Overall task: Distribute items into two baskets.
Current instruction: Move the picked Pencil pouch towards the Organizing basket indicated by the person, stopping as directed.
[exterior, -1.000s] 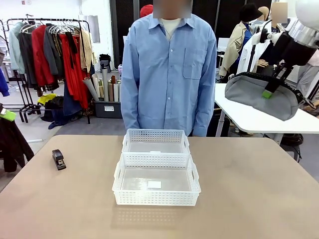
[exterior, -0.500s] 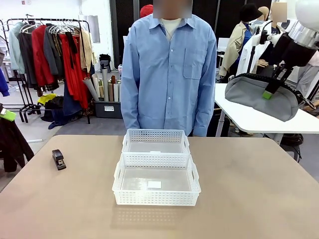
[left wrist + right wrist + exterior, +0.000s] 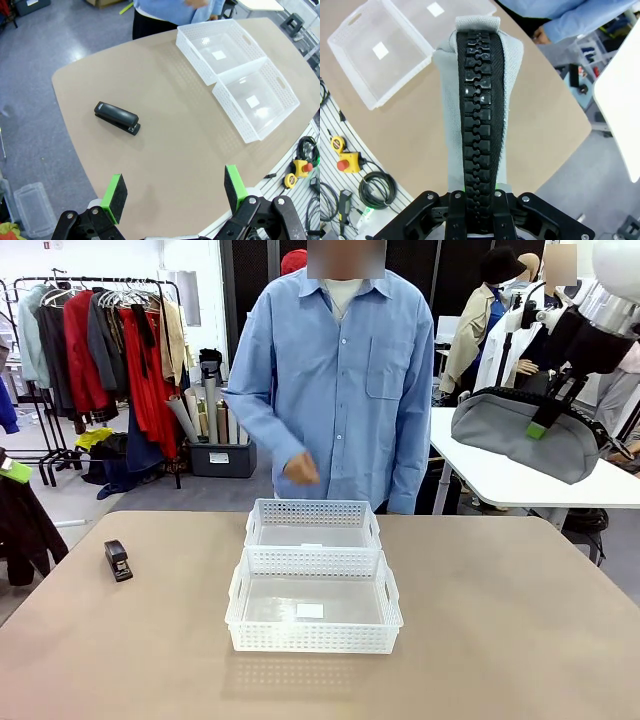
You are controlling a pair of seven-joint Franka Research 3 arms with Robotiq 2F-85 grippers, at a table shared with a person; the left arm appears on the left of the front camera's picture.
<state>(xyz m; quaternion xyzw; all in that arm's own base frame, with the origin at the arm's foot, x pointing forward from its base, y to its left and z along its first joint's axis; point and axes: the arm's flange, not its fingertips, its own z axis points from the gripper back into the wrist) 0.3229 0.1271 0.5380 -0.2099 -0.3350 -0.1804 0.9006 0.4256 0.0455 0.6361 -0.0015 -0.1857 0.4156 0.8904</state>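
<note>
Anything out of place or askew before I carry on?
Nothing stands out. The near basket and far basket sit squarely in line, both empty. The stapler lies flat on the table, and the robot's right hand holds the waist bag in the air.

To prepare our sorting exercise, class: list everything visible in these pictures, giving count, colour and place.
table: 1, brown, foreground
stapler: 1, black, on the table's left side
near basket: 1, white, mid-table, empty
far basket: 1, white, directly behind it, empty
waist bag: 1, grey, black strap, held aloft at right
clothes rack: 1, red and grey garments, back left
person: 1, blue shirt, table's far side
left hand: 1, black, green pads, open above the table
right hand: 1, black, green pads, shut on the waist bag
</note>
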